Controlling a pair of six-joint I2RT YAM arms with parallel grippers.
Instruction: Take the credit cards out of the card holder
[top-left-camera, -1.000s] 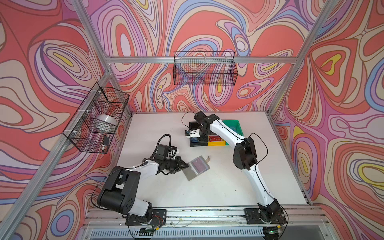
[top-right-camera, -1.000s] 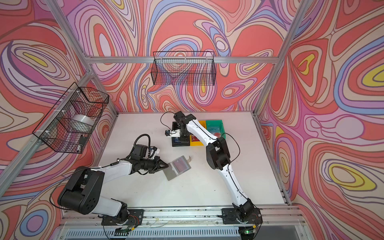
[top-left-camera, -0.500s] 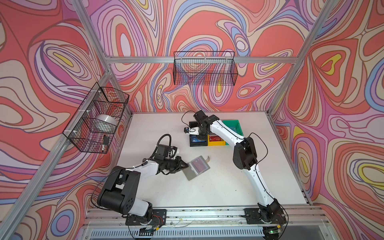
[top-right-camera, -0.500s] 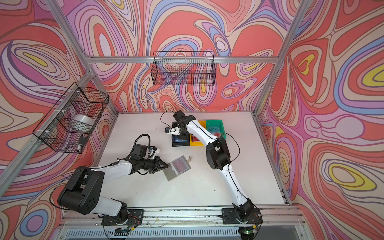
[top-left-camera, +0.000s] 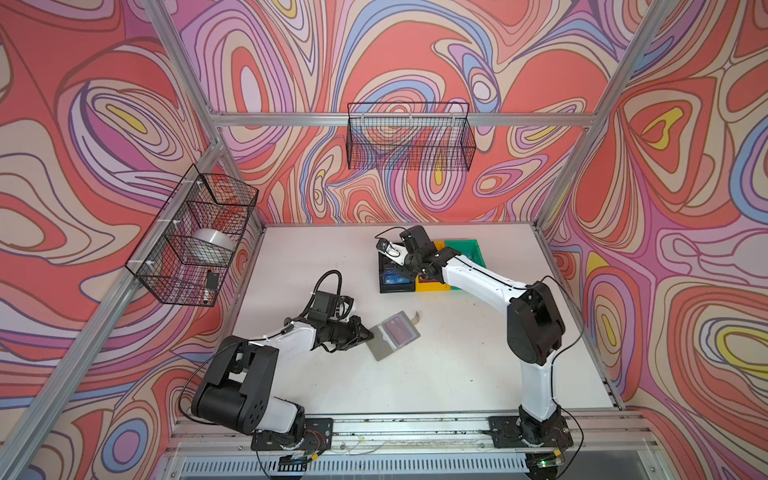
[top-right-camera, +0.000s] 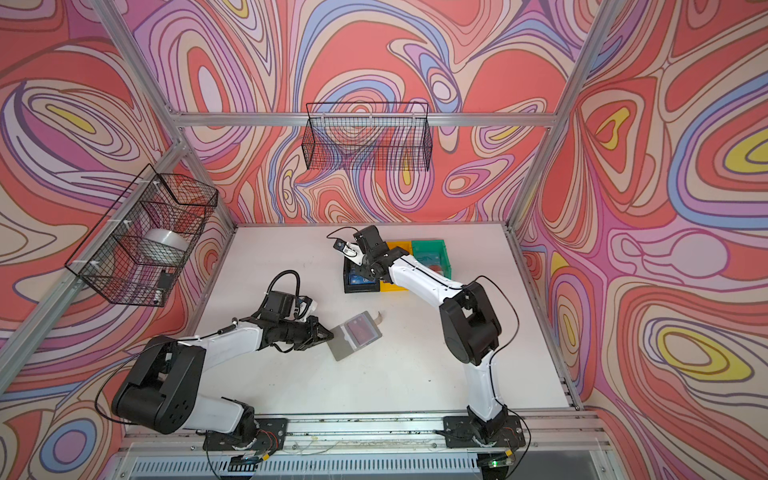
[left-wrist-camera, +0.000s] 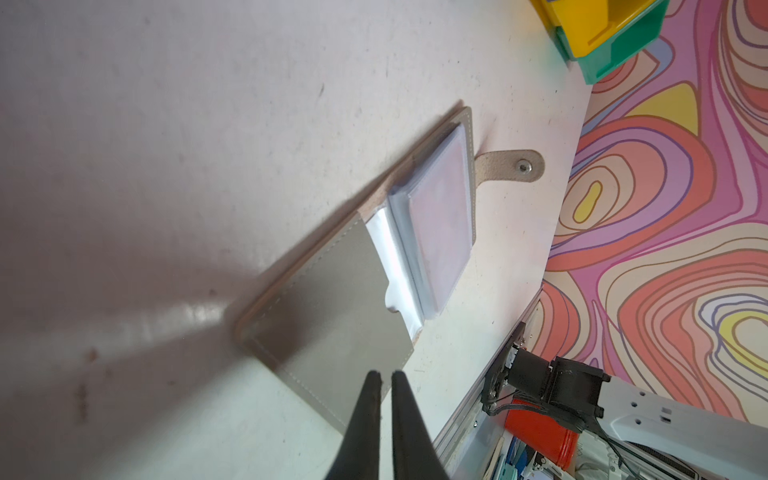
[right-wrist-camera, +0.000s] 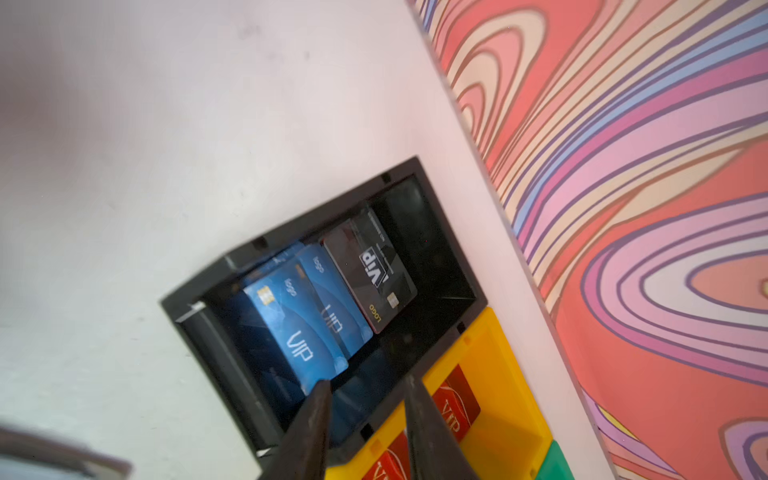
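Black fingers of the right gripper (right-wrist-camera: 368, 384) stand apart with nothing between them, poised over the black bin (right-wrist-camera: 216, 332). The topmost of the blue cards (right-wrist-camera: 299, 328) lies just off one fingertip, so close that I cannot tell whether they touch. If that corner catches as the jaws draw away, the card could ride up the bin wall or flip out onto the table (right-wrist-camera: 166, 124). Further beyond the tips a dark card (right-wrist-camera: 374, 274) leans in the same bin. Beside the jaws the yellow bin (right-wrist-camera: 507, 374) holds red cards (right-wrist-camera: 455, 405), and a careless swing could clip a rim and shove the bins. Well apart from this claw, the left gripper (left-wrist-camera: 386, 376) has its fingers almost together, tips on the near edge of the card holder (left-wrist-camera: 332, 316), which lies open and flat on the table. I cannot tell whether the tips pinch the grey cover or only press it down. Ahead of those tips a reddish card (left-wrist-camera: 440, 224) sits inside a clear sleeve, so the task looks unfinished. The hold is at the very edge, so a pull on that card could pivot or slide the holder. The slick, floppy sleeves may lift with the card, and the closing tab (left-wrist-camera: 515, 166) on the far side could snag an approaching finger.
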